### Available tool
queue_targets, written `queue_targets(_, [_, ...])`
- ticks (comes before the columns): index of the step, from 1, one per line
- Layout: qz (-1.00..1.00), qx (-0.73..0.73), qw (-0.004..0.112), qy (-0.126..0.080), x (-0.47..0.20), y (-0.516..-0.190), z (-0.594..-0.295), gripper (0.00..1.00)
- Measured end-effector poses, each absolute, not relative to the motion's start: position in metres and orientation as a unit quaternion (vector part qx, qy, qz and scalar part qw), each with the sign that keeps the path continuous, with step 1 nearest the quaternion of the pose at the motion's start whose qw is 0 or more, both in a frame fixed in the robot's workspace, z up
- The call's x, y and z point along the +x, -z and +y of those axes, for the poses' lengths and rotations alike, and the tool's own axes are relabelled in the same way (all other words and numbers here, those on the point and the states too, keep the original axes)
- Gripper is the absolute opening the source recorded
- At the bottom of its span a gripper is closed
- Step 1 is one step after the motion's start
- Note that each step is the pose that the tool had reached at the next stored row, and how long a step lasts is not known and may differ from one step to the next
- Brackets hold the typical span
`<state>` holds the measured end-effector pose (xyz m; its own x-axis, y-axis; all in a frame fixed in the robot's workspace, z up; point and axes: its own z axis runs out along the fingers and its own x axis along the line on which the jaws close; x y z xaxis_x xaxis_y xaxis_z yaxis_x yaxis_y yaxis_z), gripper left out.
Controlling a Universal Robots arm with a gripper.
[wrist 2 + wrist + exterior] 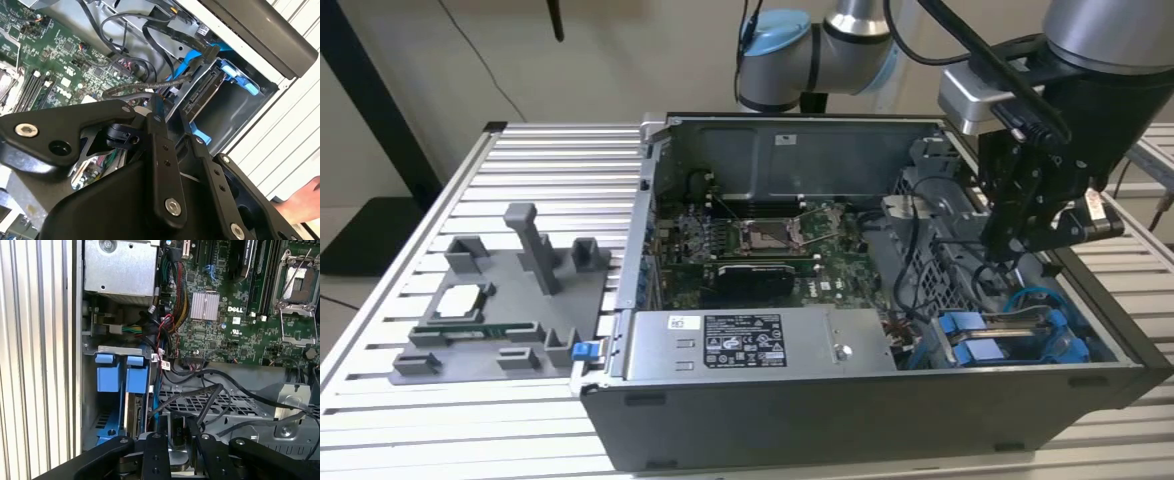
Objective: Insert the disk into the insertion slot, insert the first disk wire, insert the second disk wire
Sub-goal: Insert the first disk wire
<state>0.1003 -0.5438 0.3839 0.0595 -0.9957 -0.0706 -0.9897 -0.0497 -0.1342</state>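
Observation:
The disk (134,416) sits edge-on inside the insertion slot (89,390), a grey cage at the case's corner. Its blue carrier (108,378) shows two tabs at the cage mouth. In the exterior view the carrier (971,340) lies low at the case's right front, and my gripper (1014,245) hangs just above and behind it. My gripper (179,440) is shut on a black disk wire connector (178,429). A black sleeved wire (137,88) runs up to my gripper (167,112). A blue flat wire (192,64) curls beside the cage.
The open case holds a motherboard (761,240) and a silver box with a label (761,345). Loose black cables (235,390) cross the perforated floor near the cage. A grey fixture (507,290) stands on the slatted table at the exterior view's left. A person's hand (300,202) is outside the case.

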Motion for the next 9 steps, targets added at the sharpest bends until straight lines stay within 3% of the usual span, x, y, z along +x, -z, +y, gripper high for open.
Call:
queue_targets(1, [0.685,-0.724,0.073,0.021,0.1003,-0.3838,-0.5437,0.0])
queue_targets(9, [0.685,-0.724,0.073,0.02,0.1003,-0.3836,-0.5437,0.0])
